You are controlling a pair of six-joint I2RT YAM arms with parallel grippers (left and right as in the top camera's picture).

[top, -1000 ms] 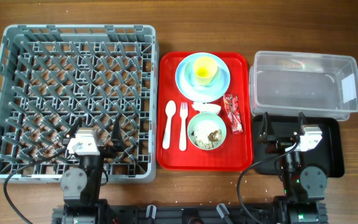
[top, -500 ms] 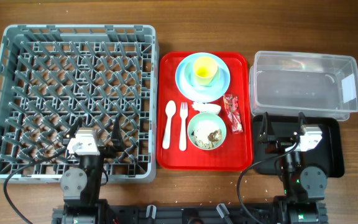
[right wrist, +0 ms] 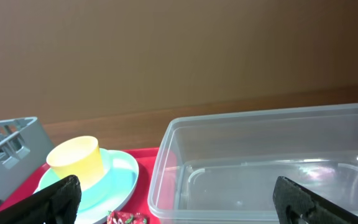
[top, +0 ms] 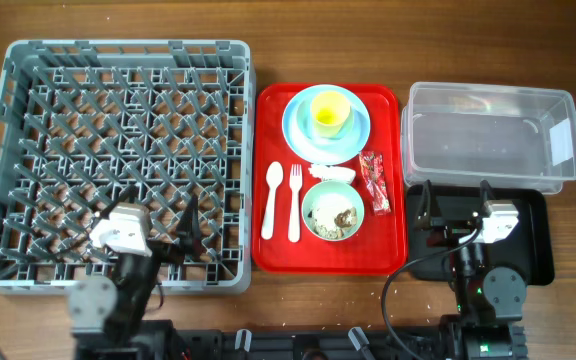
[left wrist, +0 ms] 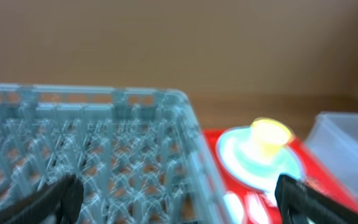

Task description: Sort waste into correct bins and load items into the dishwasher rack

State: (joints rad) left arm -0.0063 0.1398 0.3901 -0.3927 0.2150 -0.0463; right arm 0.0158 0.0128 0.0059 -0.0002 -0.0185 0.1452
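Observation:
The grey dishwasher rack (top: 128,47) fills the left side. On a red serving tray (top: 378,250) sit a light blue plate (top: 353,135) with a yellow cup (top: 329,110), a white napkin (top: 332,173), a red wrapper (top: 374,180), a white spoon (top: 272,200), a white fork (top: 294,200), and a green bowl (top: 318,225) holding food scraps (top: 343,215). The clear tub (top: 493,135) and the black tray (top: 538,250) are at the right. My left gripper (top: 158,212) is open over the rack. My right gripper (top: 455,205) is open over the black tray.
The left wrist view is blurred and shows the rack (left wrist: 92,143), the plate (left wrist: 260,158) and the cup (left wrist: 267,134) between open fingers (left wrist: 179,199). The right wrist view shows the tub (right wrist: 272,162), cup (right wrist: 73,160), plate (right wrist: 114,177) and wrapper (right wrist: 126,218) between open fingers (right wrist: 179,202).
My left arm has risen a little. The right arm and all objects have not moved.

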